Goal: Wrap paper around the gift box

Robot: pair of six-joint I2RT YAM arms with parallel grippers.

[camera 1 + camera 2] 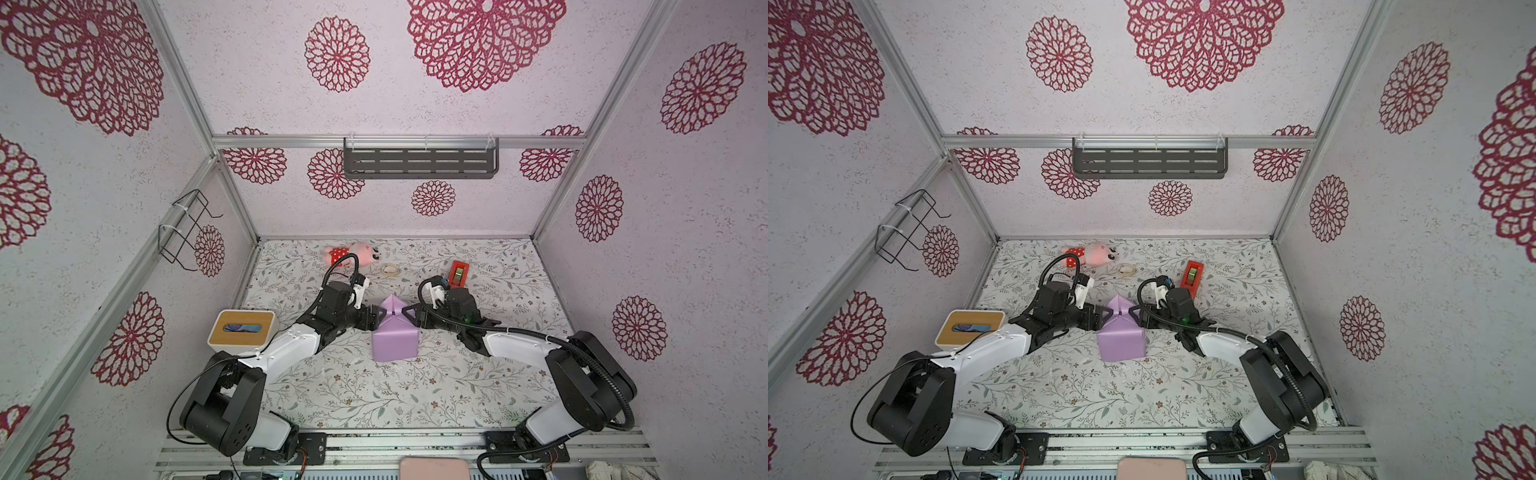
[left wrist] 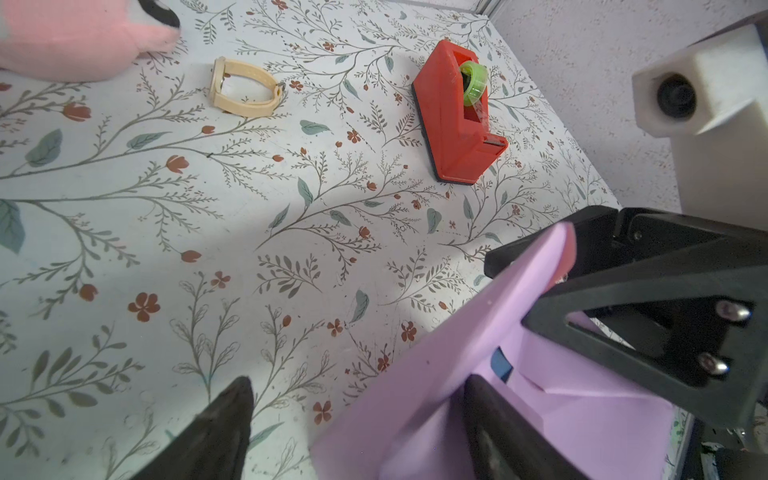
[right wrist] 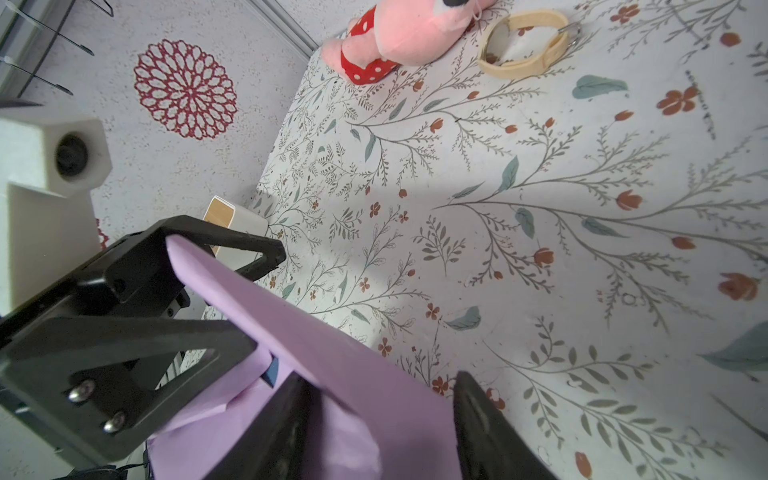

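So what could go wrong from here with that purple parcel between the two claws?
The upright triangular flap of the lilac paper stands between the left claw and right claw; uneven pulling might tear or crease it.
A sliver of the navy-blue cardboard gift box shows at the fold; that gap may stay uncovered.
The red plastic tape dispenser sits apart, so a released flap could spring open.

Nothing legible shows in any view: no readable word, brand, number or sign on the red tape dispenser (image 2: 444, 124), the tissue box (image 1: 249, 338), the paper (image 1: 392, 345) or the floral cover of the counter (image 1: 374, 395).
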